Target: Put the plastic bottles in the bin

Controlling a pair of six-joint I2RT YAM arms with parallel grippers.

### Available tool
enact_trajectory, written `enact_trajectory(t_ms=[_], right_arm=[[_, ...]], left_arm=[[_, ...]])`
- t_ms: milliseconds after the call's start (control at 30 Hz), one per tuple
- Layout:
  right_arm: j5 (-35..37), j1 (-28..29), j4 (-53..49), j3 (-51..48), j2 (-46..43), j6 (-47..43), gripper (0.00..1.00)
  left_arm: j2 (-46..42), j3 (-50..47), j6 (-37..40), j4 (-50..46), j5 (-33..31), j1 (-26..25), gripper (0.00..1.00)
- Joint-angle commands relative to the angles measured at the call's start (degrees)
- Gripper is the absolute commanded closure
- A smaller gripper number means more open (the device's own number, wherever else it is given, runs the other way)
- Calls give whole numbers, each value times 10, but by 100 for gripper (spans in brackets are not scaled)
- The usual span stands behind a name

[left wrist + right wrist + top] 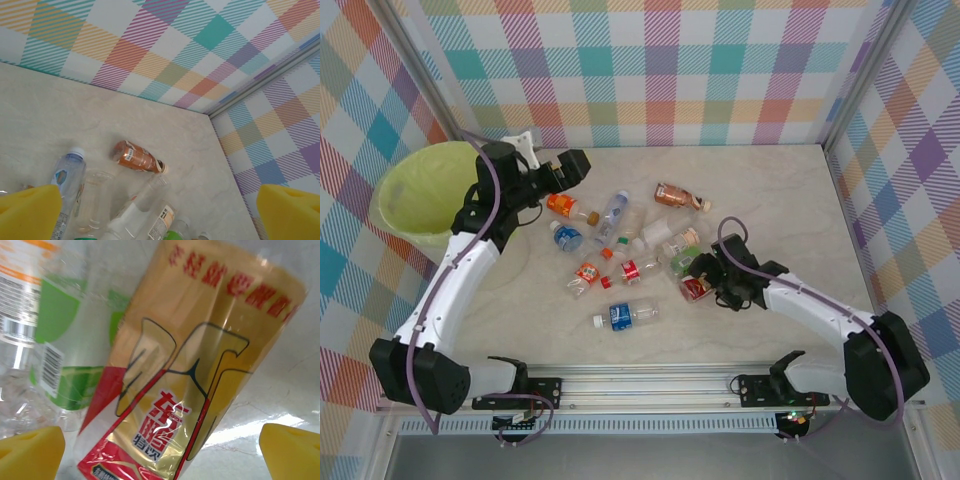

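Several plastic bottles lie scattered mid-table, among them an orange one (pixel 558 205), a brown one (pixel 675 196) and a blue-labelled one (pixel 628 315). The bin (pixel 420 195), lined with a yellow-green bag, stands at the far left. My right gripper (pixel 703 275) is low over a bottle with a gold and red label (pixel 185 370). It (pixel 160 455) is open, a yellow pad (pixel 30 455) on each side of that bottle, not touching it. My left gripper (pixel 570 165) hangs open between the bin and the pile; its wrist view shows the brown bottle (pixel 135 156) ahead.
A green-labelled bottle (pixel 65 340) lies tight against the far side of the gold and red one. The checked walls (pixel 660 70) close the table at the back and sides. A metal rail (pixel 650 385) runs along the near edge.
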Motion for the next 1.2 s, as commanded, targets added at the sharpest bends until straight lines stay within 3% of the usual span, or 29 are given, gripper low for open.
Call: enact_trajectory(t_ms=[0,367,567,700,933,1033,1167], right_arm=[[13,18,-19,20,26,49,0],[31,48,3,36,132,89,4],[43,49,39,12,123,62,16],[52,49,79,-4,86,-24,31],[70,51,99,-5,2,-185,37],[29,51,173,-21,-51,-299,38],[-62,51,172,10,-77,-434,37]], left_arm=[[-29,0,24,9,9,-8,0],[-39,-19,37,6,-9,-8,0],[-29,-18,31,4,3,-8,0],[-19,-18,18,12,17,-8,0],[3,-18,-10,38,44,-17,0],[23,-10,-15,38,63,-33,0],[57,7,-26,34,66,-72,0]])
